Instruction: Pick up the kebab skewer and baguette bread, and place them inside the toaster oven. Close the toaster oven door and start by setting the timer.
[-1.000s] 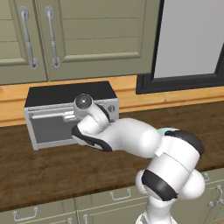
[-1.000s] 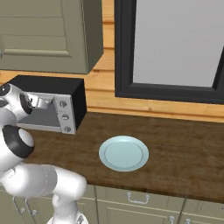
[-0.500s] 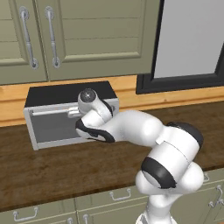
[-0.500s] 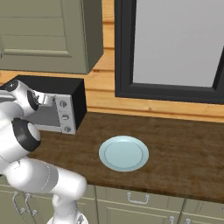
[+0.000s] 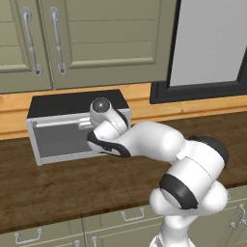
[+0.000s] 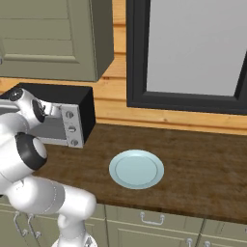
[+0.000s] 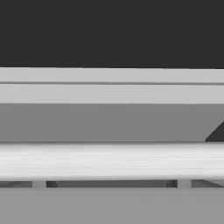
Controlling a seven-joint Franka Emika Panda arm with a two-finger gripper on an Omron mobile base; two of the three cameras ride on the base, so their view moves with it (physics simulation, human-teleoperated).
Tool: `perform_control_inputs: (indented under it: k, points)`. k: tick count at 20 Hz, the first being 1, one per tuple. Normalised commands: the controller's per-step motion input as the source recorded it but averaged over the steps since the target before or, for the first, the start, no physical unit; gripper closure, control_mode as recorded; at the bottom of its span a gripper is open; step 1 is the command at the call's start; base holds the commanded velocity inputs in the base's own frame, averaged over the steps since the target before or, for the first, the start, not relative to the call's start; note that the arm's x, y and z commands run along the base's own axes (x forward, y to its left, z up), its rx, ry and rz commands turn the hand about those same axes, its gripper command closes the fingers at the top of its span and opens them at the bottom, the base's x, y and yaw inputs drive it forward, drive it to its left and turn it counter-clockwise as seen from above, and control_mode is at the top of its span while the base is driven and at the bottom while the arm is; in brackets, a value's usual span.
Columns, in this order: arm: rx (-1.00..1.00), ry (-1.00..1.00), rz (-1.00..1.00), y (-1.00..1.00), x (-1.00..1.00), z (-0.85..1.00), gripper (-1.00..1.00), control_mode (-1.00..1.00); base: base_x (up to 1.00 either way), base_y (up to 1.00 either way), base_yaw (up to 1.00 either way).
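Two runs of olive wall cabinets (image 5: 87,43) hang over a brown wooden tabletop (image 5: 58,188), with a dark-framed window (image 6: 193,53) on the right above a strip of pale wood panelling. Below the near edge of the tabletop runs a row of olive drawers (image 6: 154,226) with small metal handles.

Next in bulk is the white arm (image 5: 159,149), rising from the near right in the left base view and reaching left and away toward the toaster oven (image 5: 72,103). That oven, silver with a black top, stands at the far left of the tabletop against the wall. Its toaster oven door (image 5: 60,140) looks shut and upright, grey glass facing the room, with the bar handle (image 7: 109,159) along its upper edge. In the right base view three round knobs (image 6: 71,128) sit in a column on the oven's right side.

From the hand view the handle fills the width as a pale horizontal bar very close to the camera, with the silver frame and black top beyond it. The pincer (image 5: 87,126) is pressed in at the handle; its fingers are hidden behind the wrist in both base views, and it stands spread about as wide as it goes, with nothing seen held.

A pale blue round plate (image 6: 136,169) lies flat on the tabletop, well right of the oven.
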Motion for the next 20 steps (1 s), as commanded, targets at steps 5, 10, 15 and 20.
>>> perform_control_inputs:
  k: [5,10,15,20]
  points:
    - [0.00,0.00,0.00,-0.10,0.08,0.00,-1.00,-1.00,0.00,0.00,0.00]
    - [0.00,0.00,0.00,-0.10,0.01,0.00,-1.00,-1.00,0.00,0.00,0.00]
    - [0.01,0.02,0.00,-0.04,-0.06,0.00,-1.00,-1.00,0.00,0.00,0.00]
    - [0.02,0.03,0.00,0.00,-0.52,0.00,-1.00,-1.00,0.00,0.00,0.00]
